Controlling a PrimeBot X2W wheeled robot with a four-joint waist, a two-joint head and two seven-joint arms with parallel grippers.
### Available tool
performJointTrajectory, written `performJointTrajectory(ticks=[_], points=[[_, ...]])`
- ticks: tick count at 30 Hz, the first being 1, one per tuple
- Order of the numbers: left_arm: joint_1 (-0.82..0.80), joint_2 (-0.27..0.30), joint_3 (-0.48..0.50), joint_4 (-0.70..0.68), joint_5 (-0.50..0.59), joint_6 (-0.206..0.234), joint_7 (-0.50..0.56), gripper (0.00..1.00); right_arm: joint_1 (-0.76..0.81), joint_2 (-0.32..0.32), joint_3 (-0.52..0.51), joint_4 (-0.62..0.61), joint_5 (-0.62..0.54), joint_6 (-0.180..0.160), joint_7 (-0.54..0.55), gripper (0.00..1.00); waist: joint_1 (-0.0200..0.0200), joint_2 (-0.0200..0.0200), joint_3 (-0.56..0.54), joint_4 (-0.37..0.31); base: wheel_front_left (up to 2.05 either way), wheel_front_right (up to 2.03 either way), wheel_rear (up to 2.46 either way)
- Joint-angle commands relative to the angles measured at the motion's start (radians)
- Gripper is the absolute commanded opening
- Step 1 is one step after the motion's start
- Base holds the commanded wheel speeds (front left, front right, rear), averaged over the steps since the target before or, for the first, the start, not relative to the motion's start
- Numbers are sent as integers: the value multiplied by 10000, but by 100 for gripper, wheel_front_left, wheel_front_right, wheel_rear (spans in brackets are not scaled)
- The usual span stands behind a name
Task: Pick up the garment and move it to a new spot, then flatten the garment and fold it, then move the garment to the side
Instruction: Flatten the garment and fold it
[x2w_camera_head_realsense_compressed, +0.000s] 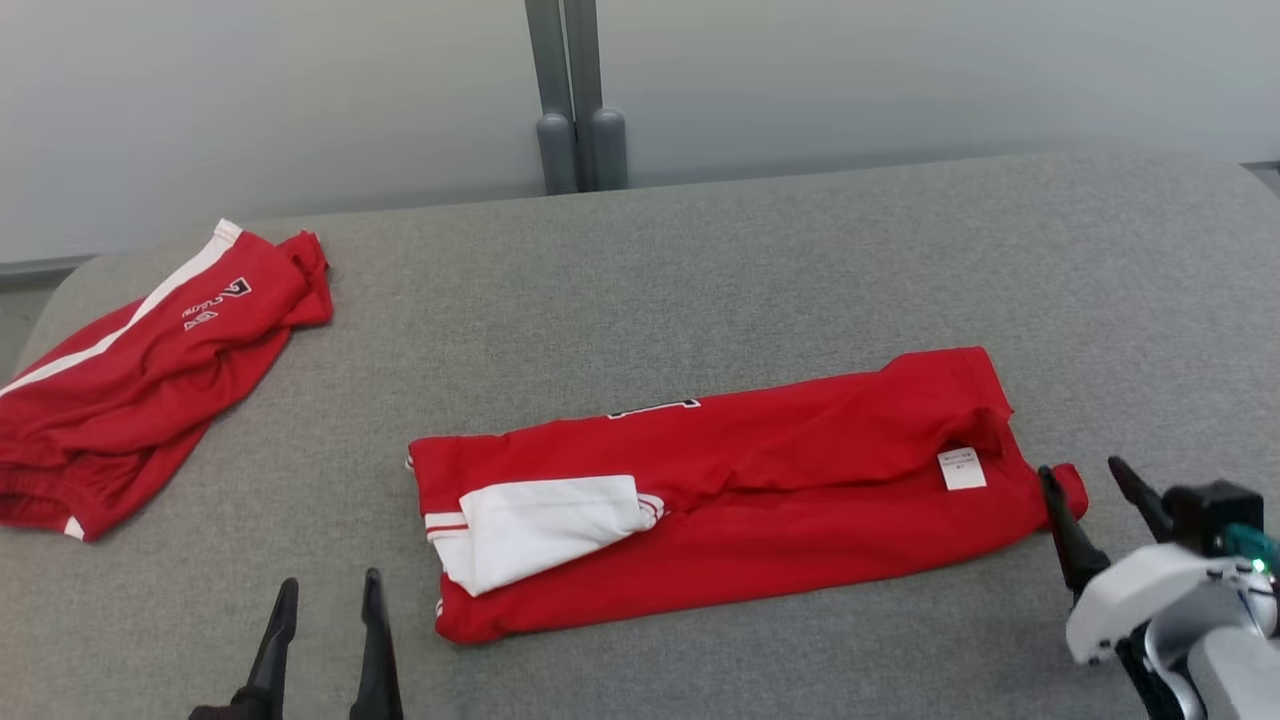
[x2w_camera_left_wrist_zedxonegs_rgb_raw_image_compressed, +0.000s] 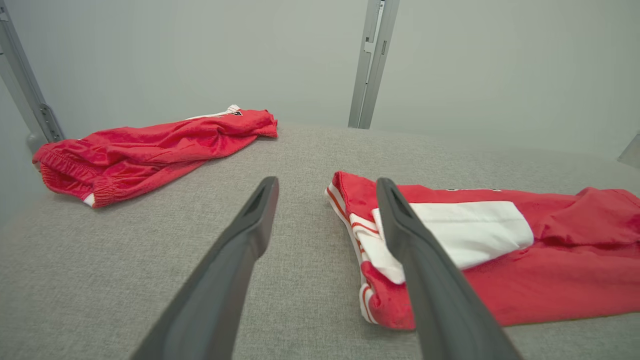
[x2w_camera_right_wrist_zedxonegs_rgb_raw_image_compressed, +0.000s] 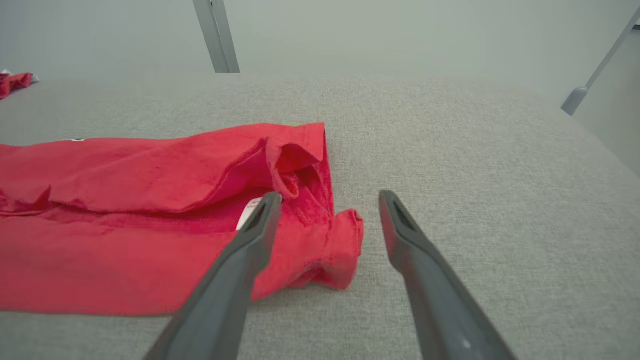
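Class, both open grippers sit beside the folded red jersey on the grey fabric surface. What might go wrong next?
The right gripper faces only a loose corner of the folded red jersey; pinching that alone may unfold it. The white sleeve panel lies loose on top and may slip.

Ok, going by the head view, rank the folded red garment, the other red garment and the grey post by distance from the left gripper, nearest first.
1. The folded red garment, just to the right of the left gripper.
2. The other red garment, further back on the left.
3. The grey post, beyond the far edge, by the wall.
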Motion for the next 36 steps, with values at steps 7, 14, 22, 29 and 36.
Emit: performJointTrajectory(ticks=[7,14,22,29,36], points=[[-513,-6,-535,146,-72,100,-27,100,-2134,136,8,1772,-8,-8,1276,100,1,0,724,699,0,0,0],[-537,-6,-927,290,-149,186,-28,100,-3059,203,-219,2918,334,-8,1276,100,1,0,782,1048,0,0,0],[-666,-7,-1043,251,-304,305,-28,100,-3373,85,-176,3843,600,-8,2126,100,1,0,965,1093,0,0,0],[-969,-7,-900,278,-208,240,-28,100,-3621,138,350,4214,1112,-4,3149,100,1,0,1316,1074,0,0,0],[-985,-7,-910,294,-324,366,-28,100,-2923,-239,1597,3231,2903,33,5156,60,1,0,1293,1095,0,0,0]])
